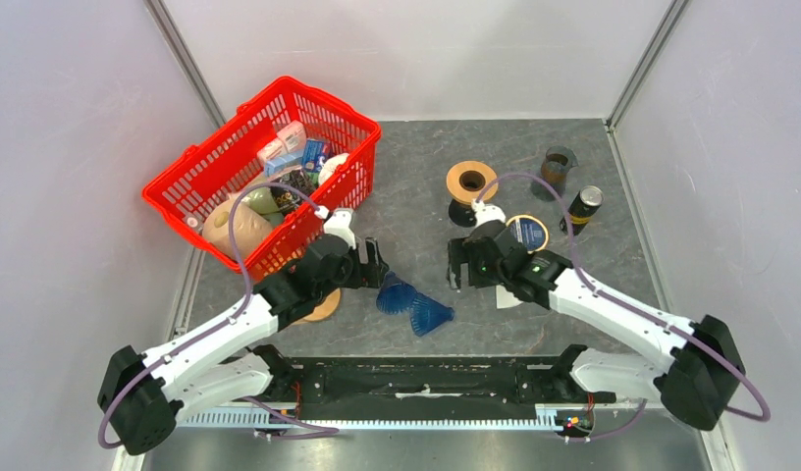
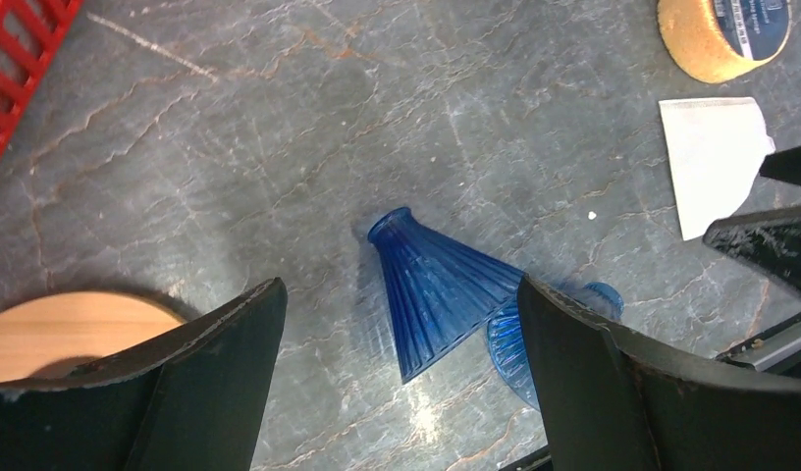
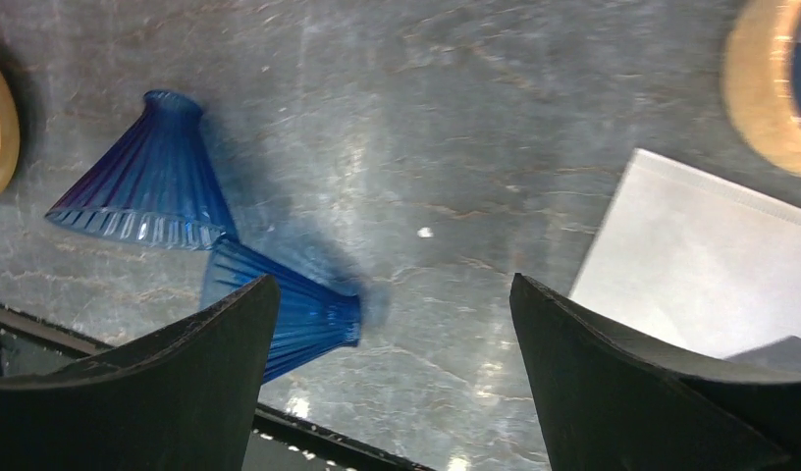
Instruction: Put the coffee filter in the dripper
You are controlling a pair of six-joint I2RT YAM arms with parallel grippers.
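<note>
Approach step, I judge: left end effector (image 2: 401, 289) and right end effector (image 3: 394, 285) both gape apart, empty. White coffee filter (image 3: 701, 265) lies flat on counter (image 2: 230, 147) near toppled blue drippers (image 2: 441, 294); next, I must pinch its edge.

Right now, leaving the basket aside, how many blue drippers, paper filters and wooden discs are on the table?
Blue drippers: 2
Paper filters: 1
Wooden discs: 1
Total: 4

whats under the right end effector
Mostly the grey table, with the white coffee filter lying flat beneath one finger of the right end effector. That finger covers the filter's near corner, so its full outline cannot be seen.
</note>
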